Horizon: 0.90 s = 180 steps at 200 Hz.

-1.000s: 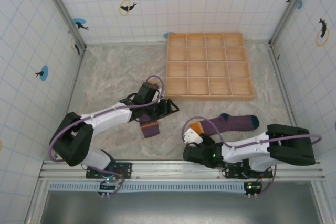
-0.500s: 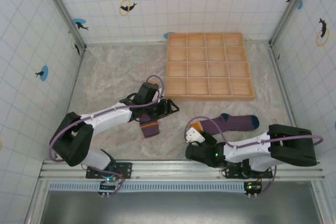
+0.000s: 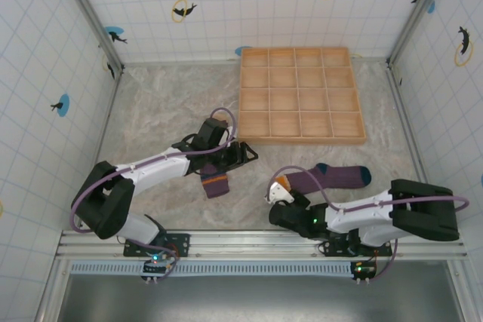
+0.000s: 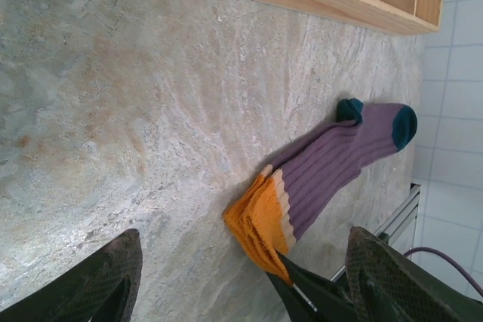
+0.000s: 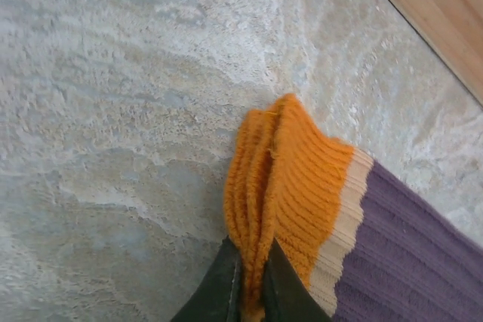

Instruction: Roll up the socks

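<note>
- At the left of the marbled grey-beige table top (image 3: 158, 103), the left claw (image 3: 243, 153) has its dark fingers (image 4: 98, 284) spread wide and holds nothing. It hovers just beside the flat purple sock with an orange stripe (image 3: 215, 185), which lies on the table towards the front edge. If I swing this arm without lifting it first, I judge it could knock or drag the flat sock.
- In the middle, the right claw (image 3: 278, 194) is closed tight on the orange knitted cuff (image 5: 290, 179) of the long purple ribbed sock with a teal toe and heel (image 3: 332, 177). The pinch takes only the bunched edge of the cuff, right at the fingertips. The knit could slip out as soon as I pull or twist.
- The long sock lies flat and loose, stretching to the right from the cuff, with nothing pinning it down. I expect a roll started here could drag the whole sock across the table instead of winding it. It could also wind slack and crooked.
- Behind and to the right, the pale wooden tray of square compartments (image 3: 302, 138) sits near the sock's heel. A wide sweep could push fabric against its front wall.
</note>
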Available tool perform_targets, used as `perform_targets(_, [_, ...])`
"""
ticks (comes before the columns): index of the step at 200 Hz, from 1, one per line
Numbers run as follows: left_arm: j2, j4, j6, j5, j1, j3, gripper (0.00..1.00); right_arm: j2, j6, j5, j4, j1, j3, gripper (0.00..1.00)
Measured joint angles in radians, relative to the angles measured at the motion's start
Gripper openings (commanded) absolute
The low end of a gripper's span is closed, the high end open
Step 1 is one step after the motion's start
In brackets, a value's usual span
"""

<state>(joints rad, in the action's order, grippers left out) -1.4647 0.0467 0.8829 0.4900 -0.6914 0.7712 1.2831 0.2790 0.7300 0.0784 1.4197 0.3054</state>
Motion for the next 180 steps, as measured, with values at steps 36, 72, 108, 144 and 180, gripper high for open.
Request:
perform_targets(36, [-0.003,-0.026,0.013,0.000,-0.036,-0.002,0.71,-0.113,0.069,-0.072,0.023,-0.035,-0.051,0.00])
perform_targets(72, [-0.029,-0.037,0.016,0.000,-0.052,-0.002,0.70,-0.175,0.130,-0.105,0.025,-0.054,-0.091,0.00])
perform_targets(108, [-0.030,-0.039,0.016,0.000,-0.056,-0.002,0.70,-0.283,0.208,-0.167,0.036,-0.124,-0.144,0.00])
perform_targets(144, [-0.030,-0.058,0.015,-0.003,-0.086,-0.002,0.69,-0.418,0.344,-0.244,0.042,-0.196,-0.212,0.00])
perform_targets(180, [-0.030,-0.108,0.016,-0.012,-0.115,-0.005,0.66,-0.526,0.497,-0.292,0.004,-0.245,-0.249,0.00])
